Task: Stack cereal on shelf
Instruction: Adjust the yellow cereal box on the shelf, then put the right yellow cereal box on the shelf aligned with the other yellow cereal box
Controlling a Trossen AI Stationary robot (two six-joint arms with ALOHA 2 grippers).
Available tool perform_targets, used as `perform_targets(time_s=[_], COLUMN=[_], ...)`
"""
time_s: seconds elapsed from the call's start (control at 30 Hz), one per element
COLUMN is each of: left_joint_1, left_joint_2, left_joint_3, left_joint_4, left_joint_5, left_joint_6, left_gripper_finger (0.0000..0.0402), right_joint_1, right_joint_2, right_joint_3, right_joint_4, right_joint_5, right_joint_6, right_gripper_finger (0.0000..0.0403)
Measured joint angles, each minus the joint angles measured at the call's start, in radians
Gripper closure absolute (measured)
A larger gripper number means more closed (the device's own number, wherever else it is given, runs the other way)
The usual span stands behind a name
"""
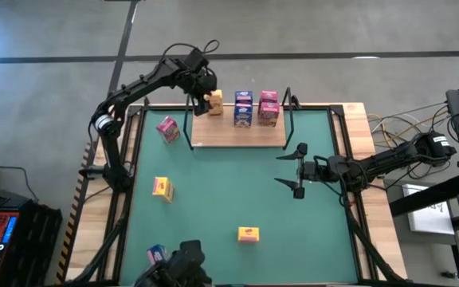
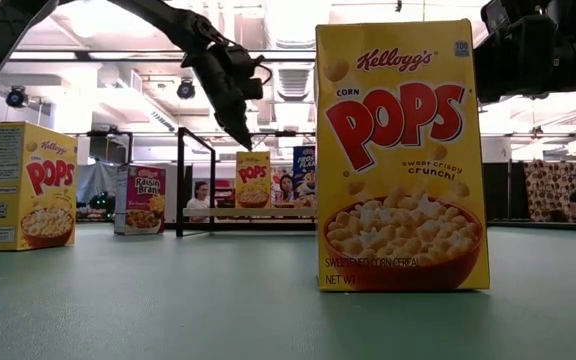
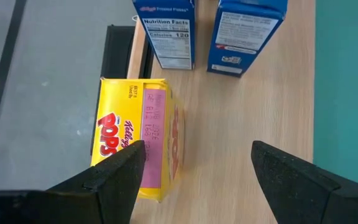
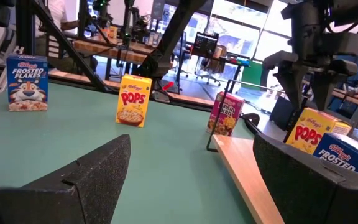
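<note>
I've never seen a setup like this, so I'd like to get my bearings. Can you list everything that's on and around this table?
yellow cereal boxes: three, yellow; one at the shelf's left end, two on the mat
blue cereal boxes: three, blue; two mid-shelf, one at the mat's near left corner
pink cereal boxes: three, pink; two on the shelf right of the blue ones, one on the mat left of the shelf
shelf: one, light wood with black uprights; far side of the table
mat: one, green; covers the table top
left gripper: one, dark; open, over the shelf by the yellow box
right gripper: one, dark; open, above the mat right of centre
</note>
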Motion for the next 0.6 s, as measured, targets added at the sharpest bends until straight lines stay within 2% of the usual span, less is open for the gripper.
perform_targets(time_s=[0.33,0.6], left_joint_1=[-0.022,-0.138], left_joint_2=[-0.032,-0.087], left_joint_3=[0.011,0.004], left_joint_4=[0.003,-0.055], left_joint_5=[-0.001,-0.004], left_joint_6=[-0.015,-0.093], left_gripper_finger=[0.0125,0.0125], right_joint_1=[0.0,0.0], right_joint_2=[0.0,0.0], right_joint_3=[0.0,0.0], right_joint_4=[0.0,0.0], right_joint_5=[0.0,0.0], right_joint_6=[0.0,0.0], right_gripper_finger=[0.0076,0.0076])
